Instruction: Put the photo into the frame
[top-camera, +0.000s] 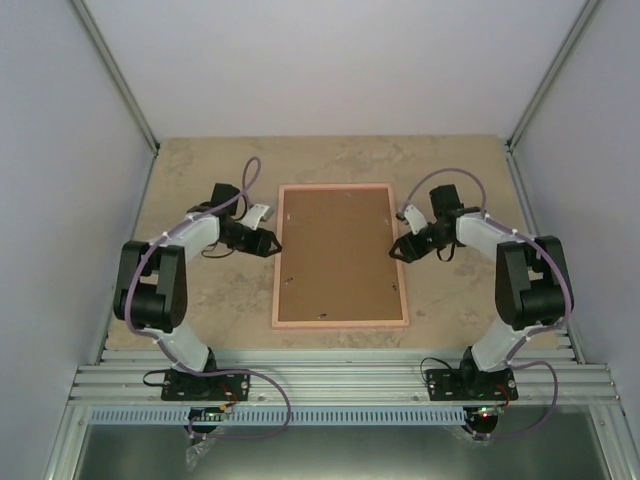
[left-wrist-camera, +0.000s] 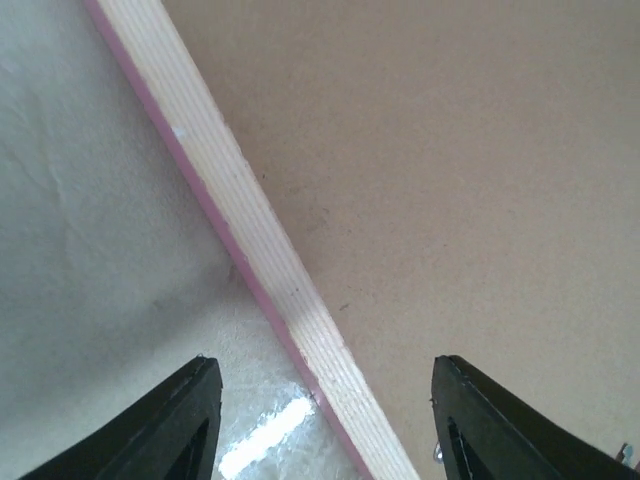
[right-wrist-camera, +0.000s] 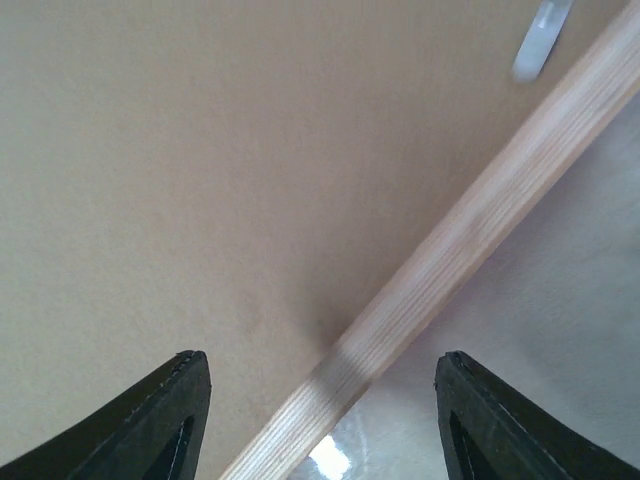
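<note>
Claws: our left gripper (top-camera: 268, 243) at 9 o'clock and right gripper (top-camera: 398, 250) at 3 o'clock of the thin pink rectangular frame (top-camera: 340, 187), both spread, empty | plain brown backing board (top-camera: 338, 255) fills it; photo unseen | we should lift both edges evenly.

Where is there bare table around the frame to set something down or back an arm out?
Widest bare table: the strip beyond the frame's far edge, plus both far corners. A narrow strip runs between its near edge and the rail. Crowded: both long sides, where the left gripper and right gripper hang open over the rim.
</note>
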